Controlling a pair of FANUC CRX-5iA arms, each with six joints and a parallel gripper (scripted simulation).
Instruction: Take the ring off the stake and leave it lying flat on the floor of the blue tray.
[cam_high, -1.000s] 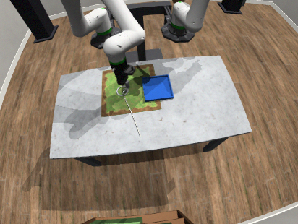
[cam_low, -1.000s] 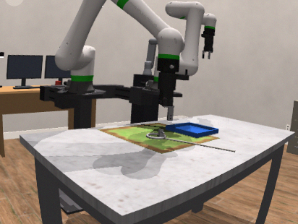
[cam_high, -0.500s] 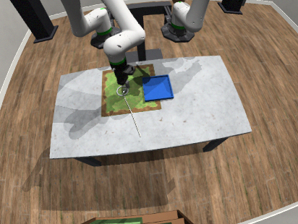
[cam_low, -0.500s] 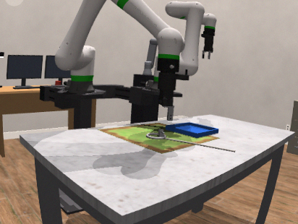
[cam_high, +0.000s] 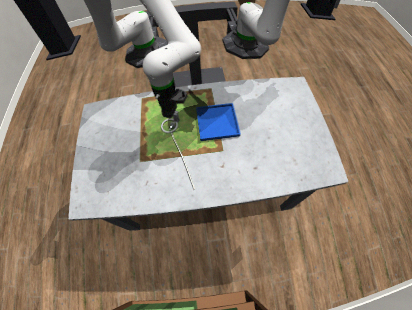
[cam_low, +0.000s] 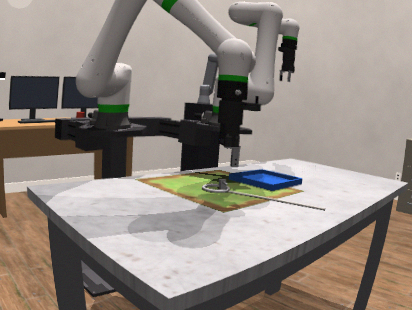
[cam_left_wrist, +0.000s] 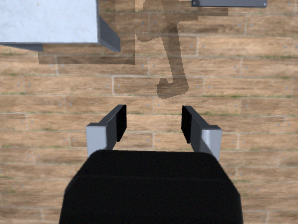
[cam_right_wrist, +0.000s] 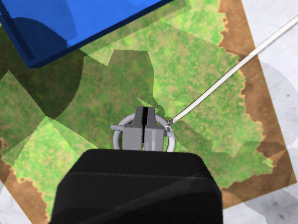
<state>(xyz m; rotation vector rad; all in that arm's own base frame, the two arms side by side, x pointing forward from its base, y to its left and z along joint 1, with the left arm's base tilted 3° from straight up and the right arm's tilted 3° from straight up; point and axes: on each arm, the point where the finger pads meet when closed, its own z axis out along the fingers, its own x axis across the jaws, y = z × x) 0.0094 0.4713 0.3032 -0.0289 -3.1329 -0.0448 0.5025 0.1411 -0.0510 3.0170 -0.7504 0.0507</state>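
Observation:
A grey ring (cam_high: 161, 126) (cam_low: 215, 191) (cam_right_wrist: 116, 138) lies low over the green mat (cam_high: 150, 145) (cam_low: 167, 183) (cam_right_wrist: 195, 65). A short grey upright piece (cam_low: 222, 184), seemingly the stake, stands within its outline; the fingers partly hide it in the right wrist view. My right gripper (cam_low: 235, 165) (cam_right_wrist: 145, 117) is shut with nothing between its fingers and hangs above the ring, apart from it. My left gripper (cam_low: 285, 79) (cam_left_wrist: 153, 116) is open and empty, high up and away from the table. The blue tray (cam_high: 218, 122) (cam_low: 272, 180) (cam_right_wrist: 100, 25) holds nothing.
A long thin pale rod (cam_high: 183, 162) (cam_low: 280, 201) (cam_right_wrist: 215, 90) runs from beside the ring across the mat onto the table top (cam_high: 280, 150) (cam_low: 125, 215). The tray stands close beside the ring, partly over the mat's edge.

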